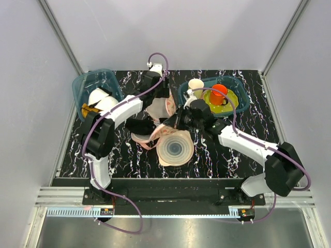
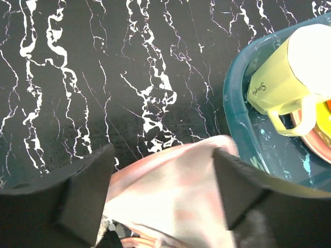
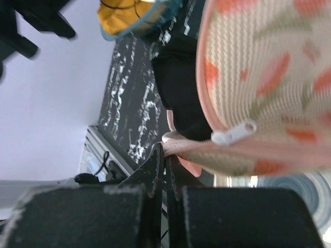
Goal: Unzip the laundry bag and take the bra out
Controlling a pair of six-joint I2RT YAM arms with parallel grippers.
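Above the right jaws, the ribbed, pink-trimmed laundry bag (image 3: 269,77) bulges roundly.

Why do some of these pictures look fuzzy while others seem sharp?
Top external view: evenly lit and sharp, with glare on the metal ledge at the bottom. Left wrist view: the marbled table is crisp, but the pink cloth near the lens is blurred. Right wrist view: the laundry bag sits so close that its weave looks soft, and the background is hazy.

Overhead view looks down; close wrist views share the marbled table (image 2: 77,77).
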